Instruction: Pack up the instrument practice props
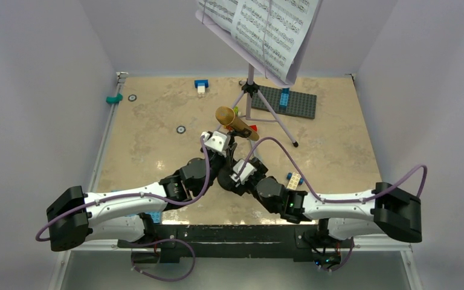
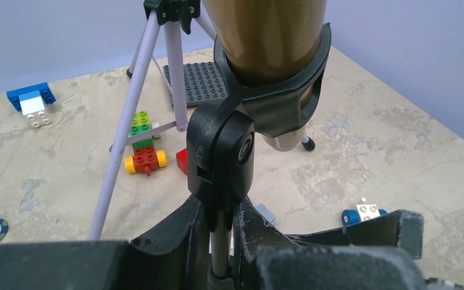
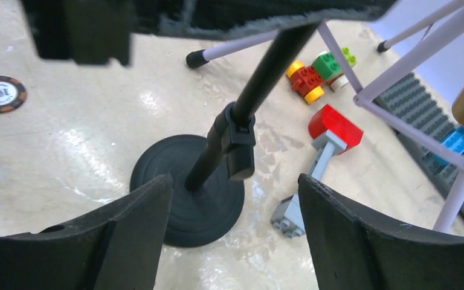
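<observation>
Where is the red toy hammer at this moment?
In the right wrist view, the hammer lies on the table just right of the mic stand's base, near the music stand's legs.

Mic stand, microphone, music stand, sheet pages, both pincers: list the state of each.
mic stand: upright on its round base.
gold microphone: tilted, seated in the stand's clip.
music stand: unfolded, on its tripod legs.
sheet pages: open on the music stand's desk.
left pincer: shut on the mic stand's pole.
right pincer: open, straddling that pole, not gripping.
</observation>
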